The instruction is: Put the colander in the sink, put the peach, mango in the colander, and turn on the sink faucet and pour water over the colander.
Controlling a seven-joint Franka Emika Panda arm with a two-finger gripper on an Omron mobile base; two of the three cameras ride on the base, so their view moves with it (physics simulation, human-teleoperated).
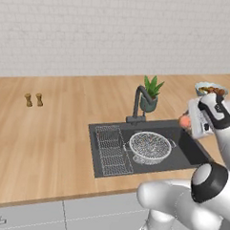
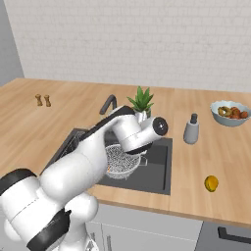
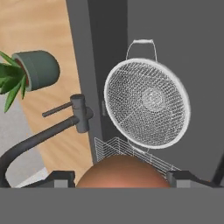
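even bright rendered light, faint soft shadows, no glare, slightly coarse.

A long wooden counter (image 1: 54, 133) runs beneath a white brick wall (image 1: 93, 25). Taking the potted plant (image 1: 150, 92) as the landmark: it is a green spiky plant in a grey-green pot, standing upright on the counter. Two small brown shakers (image 1: 33, 99) stand side by side, well apart from the plant, on its left in both base views. To the right of the plant, a grey dispenser bottle (image 2: 191, 129) stands upright. Farther right again sits a pale bowl (image 2: 230, 113) filled with mixed fruit. Grey cabinet fronts (image 1: 44, 218) run under the counter edge.
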